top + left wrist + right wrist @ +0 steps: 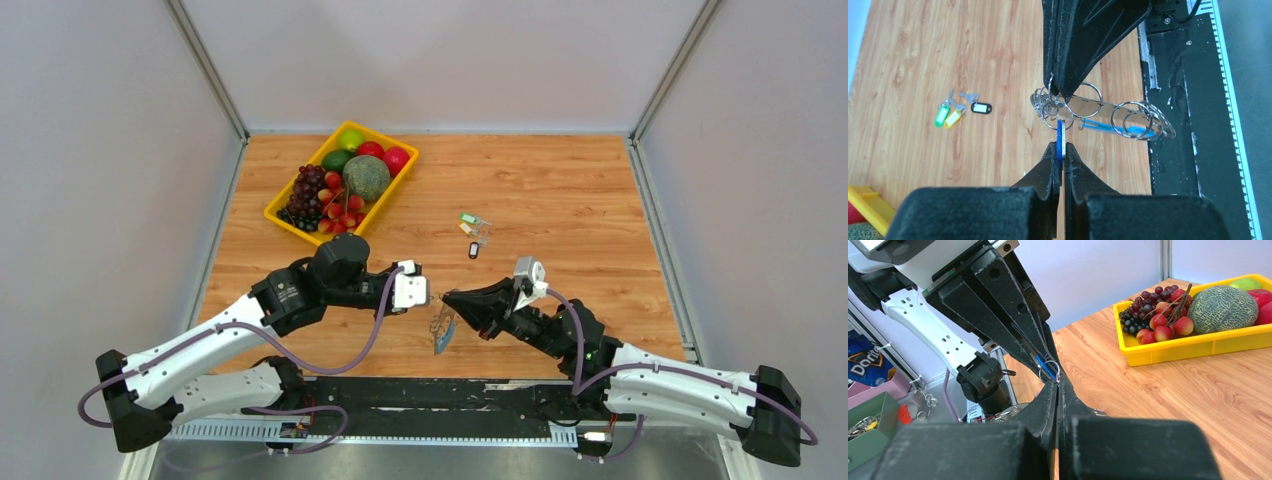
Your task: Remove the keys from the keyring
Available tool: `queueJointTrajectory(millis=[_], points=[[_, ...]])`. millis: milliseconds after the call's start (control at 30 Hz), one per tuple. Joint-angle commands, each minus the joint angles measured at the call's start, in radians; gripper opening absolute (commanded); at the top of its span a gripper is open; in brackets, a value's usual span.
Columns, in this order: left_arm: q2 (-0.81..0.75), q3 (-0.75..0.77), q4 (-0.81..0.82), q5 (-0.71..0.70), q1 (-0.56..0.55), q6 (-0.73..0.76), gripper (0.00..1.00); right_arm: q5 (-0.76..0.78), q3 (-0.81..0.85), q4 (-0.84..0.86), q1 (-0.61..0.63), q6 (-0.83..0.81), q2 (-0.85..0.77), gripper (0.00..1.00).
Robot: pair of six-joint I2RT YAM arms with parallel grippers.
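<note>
Left gripper (1060, 151) and right gripper (1057, 92), both pinched shut, hold a floppy silver-grey keyring (1108, 119) between them.
Left clamps a blue plastic key tag (1060, 132); right nips a small ring. Beyond, three loose keys (472, 232) tagged green, yellow and black lie on the wooden table (570, 190); one yellow plastic fruit tray (272, 212) far-left; grey walls around.

White-and-black arms (190, 352), purple cables (377, 322)

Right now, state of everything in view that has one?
left end effector: shut on blue-tagged key.
right end effector: shut on keyring.
keyring: hanging between both, one ring pinched.
blue-tagged key: attached to keyring.
green-tagged key, yellow-tagged key, black-tagged key: off, lying loose.
fruit tray: full.
</note>
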Motion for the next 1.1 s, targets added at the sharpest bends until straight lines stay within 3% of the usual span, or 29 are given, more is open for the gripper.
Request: queueJointTrajectory(millis=[0,867,1067], points=[[0.002,0.015,0.012,0.052,0.000,0.000,0.00,0.000,0.048,0.077,-0.004,-0.049,0.004,0.00],[0.038,0.009,0.005,0.107,0.001,0.006,0.00,-0.059,0.030,0.207,-0.005,-0.105,-0.007,0.00],[0.045,0.017,0.001,0.141,0.000,-0.001,0.00,-0.157,0.012,0.270,-0.005,-0.156,-0.017,0.00]])
